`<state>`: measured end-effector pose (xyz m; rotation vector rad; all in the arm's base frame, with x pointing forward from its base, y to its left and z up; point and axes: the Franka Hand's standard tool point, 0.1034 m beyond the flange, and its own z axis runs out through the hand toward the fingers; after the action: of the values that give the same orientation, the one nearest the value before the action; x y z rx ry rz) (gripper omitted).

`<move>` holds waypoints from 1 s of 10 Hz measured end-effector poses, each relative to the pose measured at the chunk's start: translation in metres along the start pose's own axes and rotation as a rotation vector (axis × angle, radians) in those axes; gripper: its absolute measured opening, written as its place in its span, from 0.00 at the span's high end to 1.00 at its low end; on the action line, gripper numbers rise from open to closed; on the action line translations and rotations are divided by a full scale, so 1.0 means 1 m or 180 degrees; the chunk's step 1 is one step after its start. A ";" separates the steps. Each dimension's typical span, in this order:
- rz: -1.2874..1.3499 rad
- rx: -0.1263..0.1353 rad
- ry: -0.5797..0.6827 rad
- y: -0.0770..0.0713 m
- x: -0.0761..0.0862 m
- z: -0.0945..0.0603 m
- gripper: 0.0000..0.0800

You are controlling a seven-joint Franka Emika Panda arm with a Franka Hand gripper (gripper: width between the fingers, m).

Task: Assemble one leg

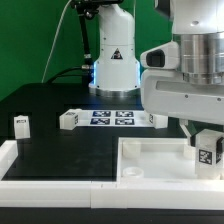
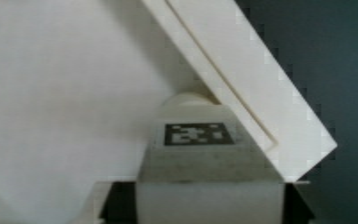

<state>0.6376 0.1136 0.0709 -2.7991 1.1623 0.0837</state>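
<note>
Near the table's front edge, toward the exterior view's right corner, the gripper [image 1: 207, 150] is clamped on a tagged white leg [image 1: 208, 153], apparently held just over the large white panel [image 1: 150, 160]. Three more legs [image 1: 21, 124] lie farther back beside the marker board [image 1: 112, 118].

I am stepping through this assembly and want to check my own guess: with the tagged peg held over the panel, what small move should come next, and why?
Probably turn the leg to screw it in. The gripper holds the small chunky white plastic leg with its square tag upright against the large flat white panel, near its raised edge. Whether it is seated is hidden.
</note>
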 end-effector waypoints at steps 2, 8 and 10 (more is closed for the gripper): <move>0.0667 0.0043 -0.0039 0.000 0.001 0.000 0.64; 0.2518 0.0086 -0.0119 -0.002 0.001 0.000 0.64; 0.2499 0.0085 -0.0119 -0.003 0.000 0.000 0.54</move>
<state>0.6395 0.1155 0.0710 -2.1316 2.1370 0.1763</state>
